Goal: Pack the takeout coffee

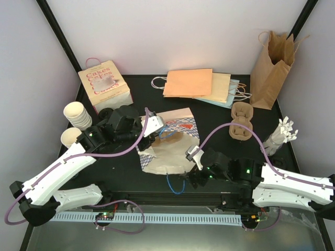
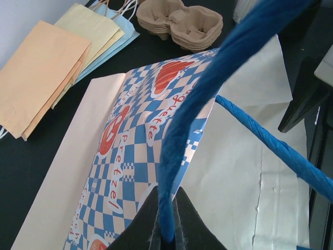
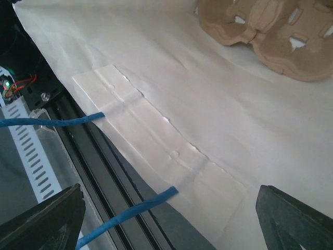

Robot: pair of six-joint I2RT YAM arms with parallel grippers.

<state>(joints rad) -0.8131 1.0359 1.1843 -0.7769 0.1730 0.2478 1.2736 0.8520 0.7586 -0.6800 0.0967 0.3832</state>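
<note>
A stack of cream-white ribbed paper cups point(image 1: 77, 115) stands at the left, with one more cup point(image 1: 69, 137) in front of it. I cannot make out the black lids on the black table. A blue-checkered paper bag point(image 1: 168, 142) lies in the middle with its mouth toward me. My left gripper point(image 1: 155, 127) is shut on the bag's upper blue handle point(image 2: 179, 130) and lifts it; the grip shows in the left wrist view point(image 2: 167, 229). My right gripper point(image 1: 192, 157) is open over the bag's near edge point(image 3: 166, 224). The lower blue handle point(image 3: 130, 211) lies below it.
A brown pulp cup carrier point(image 3: 270, 36) lies on the bag's white paper. More carriers point(image 1: 242, 123) are stacked at the right. A "Cakes" bag point(image 1: 104, 86) stands back left, flat paper bags point(image 1: 199, 83) lie at the back, and a brown bag point(image 1: 272, 63) stands back right. White pieces point(image 1: 281, 133) stand in a clear cup at the right.
</note>
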